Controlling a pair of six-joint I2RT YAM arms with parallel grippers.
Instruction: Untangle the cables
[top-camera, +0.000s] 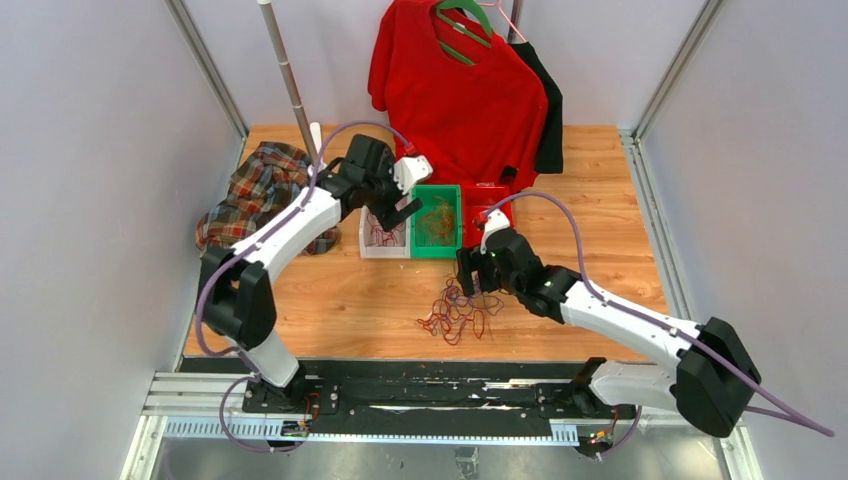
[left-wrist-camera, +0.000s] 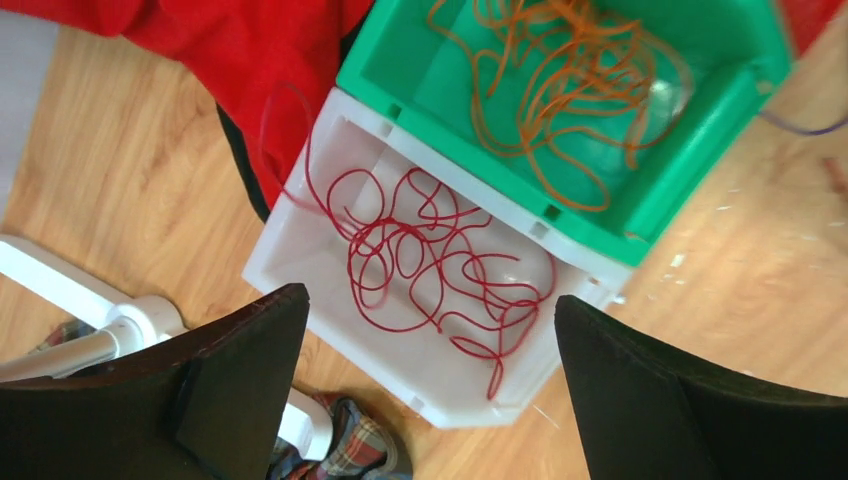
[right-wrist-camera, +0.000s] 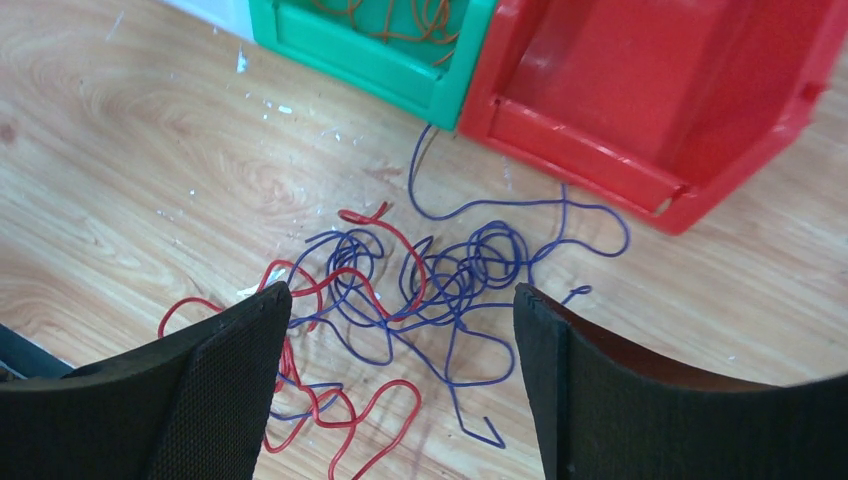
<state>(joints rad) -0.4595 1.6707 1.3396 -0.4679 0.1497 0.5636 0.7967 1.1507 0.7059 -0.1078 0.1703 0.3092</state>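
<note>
While both gape wide, the left gripper (left-wrist-camera: 430, 305) hangs over the white bin (left-wrist-camera: 288, 252), the right gripper (right-wrist-camera: 402, 295) over loose cables (right-wrist-camera: 458, 272).

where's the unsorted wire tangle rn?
Top view: the red-and-purple wire tangle lies on the wooden table, centre and slightly right. It sits just in front of the green bin and red bin, beneath the open right end effector.

The wooden tabletop (top-camera: 350, 300) is taken in whole from high above its near edge. From the left wrist, the white plastic bin (left-wrist-camera: 292, 242) and green plastic bin (left-wrist-camera: 700, 150) are seen close, from above. From the right wrist, that green bin's edge, the red plastic bin (right-wrist-camera: 620, 80) and the tangle of thin red and purple wires (right-wrist-camera: 470, 262) are seen close.
</note>
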